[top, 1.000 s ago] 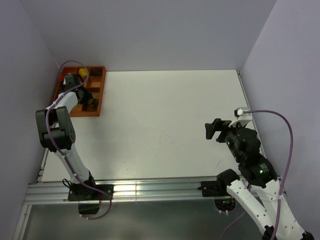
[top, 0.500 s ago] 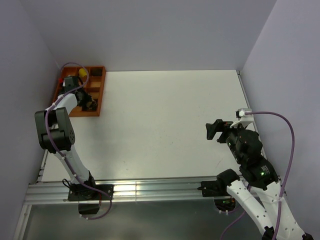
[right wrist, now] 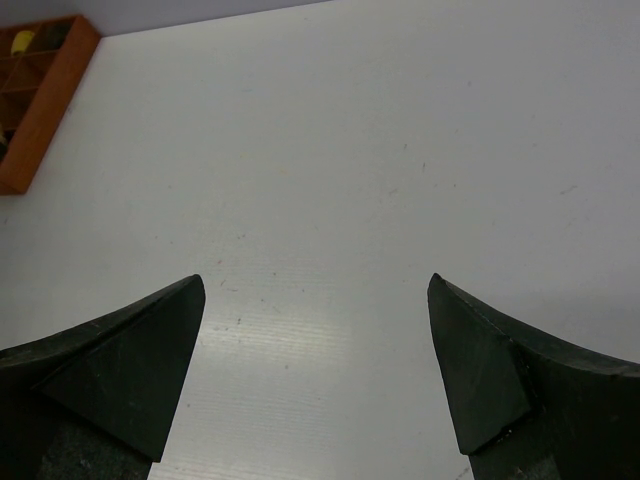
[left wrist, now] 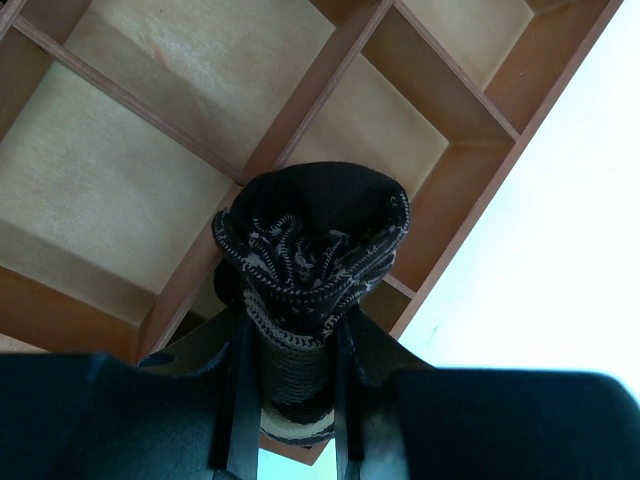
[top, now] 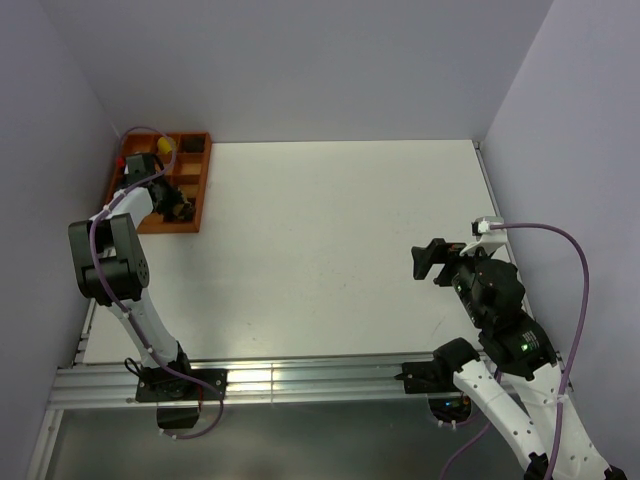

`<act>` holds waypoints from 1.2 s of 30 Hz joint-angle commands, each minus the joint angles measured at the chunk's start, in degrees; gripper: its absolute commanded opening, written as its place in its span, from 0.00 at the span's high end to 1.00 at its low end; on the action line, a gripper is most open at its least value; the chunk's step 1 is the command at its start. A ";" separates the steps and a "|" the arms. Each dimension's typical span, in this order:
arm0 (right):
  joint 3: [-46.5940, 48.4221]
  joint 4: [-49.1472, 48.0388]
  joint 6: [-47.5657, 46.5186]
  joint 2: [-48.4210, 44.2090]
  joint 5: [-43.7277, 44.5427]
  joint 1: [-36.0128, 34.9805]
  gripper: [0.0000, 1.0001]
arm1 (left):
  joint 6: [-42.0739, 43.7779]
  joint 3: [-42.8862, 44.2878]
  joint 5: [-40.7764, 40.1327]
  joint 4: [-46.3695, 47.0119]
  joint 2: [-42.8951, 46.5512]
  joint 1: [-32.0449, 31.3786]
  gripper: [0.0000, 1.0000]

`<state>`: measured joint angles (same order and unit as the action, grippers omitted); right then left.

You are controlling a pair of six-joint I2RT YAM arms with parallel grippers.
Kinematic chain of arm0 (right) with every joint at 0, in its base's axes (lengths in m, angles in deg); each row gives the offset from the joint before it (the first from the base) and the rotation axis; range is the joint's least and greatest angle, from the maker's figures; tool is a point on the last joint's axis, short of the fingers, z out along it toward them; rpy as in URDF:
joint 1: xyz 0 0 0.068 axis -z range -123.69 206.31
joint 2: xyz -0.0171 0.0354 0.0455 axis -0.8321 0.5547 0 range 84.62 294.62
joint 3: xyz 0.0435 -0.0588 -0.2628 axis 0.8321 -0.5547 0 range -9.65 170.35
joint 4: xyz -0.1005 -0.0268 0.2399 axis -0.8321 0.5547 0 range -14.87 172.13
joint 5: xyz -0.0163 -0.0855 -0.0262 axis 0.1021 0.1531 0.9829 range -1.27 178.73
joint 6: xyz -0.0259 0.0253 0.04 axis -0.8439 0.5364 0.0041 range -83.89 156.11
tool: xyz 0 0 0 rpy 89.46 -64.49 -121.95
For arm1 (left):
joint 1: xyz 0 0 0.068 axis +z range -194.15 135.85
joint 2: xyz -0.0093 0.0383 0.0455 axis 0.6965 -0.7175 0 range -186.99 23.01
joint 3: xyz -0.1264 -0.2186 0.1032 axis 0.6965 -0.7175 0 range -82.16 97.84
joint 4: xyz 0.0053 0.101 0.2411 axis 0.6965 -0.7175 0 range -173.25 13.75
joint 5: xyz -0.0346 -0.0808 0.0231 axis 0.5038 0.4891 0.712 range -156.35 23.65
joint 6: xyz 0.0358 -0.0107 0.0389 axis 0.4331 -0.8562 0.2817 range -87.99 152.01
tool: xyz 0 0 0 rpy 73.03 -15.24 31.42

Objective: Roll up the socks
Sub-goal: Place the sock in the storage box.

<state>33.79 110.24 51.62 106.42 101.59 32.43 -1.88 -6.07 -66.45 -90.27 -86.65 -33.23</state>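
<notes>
My left gripper [left wrist: 290, 345] is shut on a rolled sock [left wrist: 310, 250], dark with a grey-white knitted pattern. It holds the roll just above the dividers of the orange wooden organiser tray [left wrist: 470, 140], near the tray's edge by the white table. In the top view the left gripper [top: 180, 205] hangs over the tray [top: 197, 185] at the far left corner. My right gripper [right wrist: 315, 300] is open and empty above the bare white table, at the right side in the top view [top: 425, 260].
The tray's compartments [left wrist: 160, 130] under the sock show bare wood. A yellow item [top: 165, 145] lies in a far compartment, also seen in the right wrist view [right wrist: 22, 40]. Walls close in on the left, back and right of the table [top: 340, 230].
The left gripper has shifted slightly down toward the tray with the rolled sock. The right arm has barely moved.
</notes>
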 commanded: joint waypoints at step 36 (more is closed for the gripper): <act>-1.60 -3.30 -0.57 0.17 0.67 -0.55 0.01 | 0.23 5.56 -3.68 -21.14 -14.96 -0.54 0.96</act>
<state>32.83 109.50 51.62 106.42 101.59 32.28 -3.32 3.05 -66.67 -102.93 -94.98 -33.32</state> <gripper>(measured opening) 0.990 0.298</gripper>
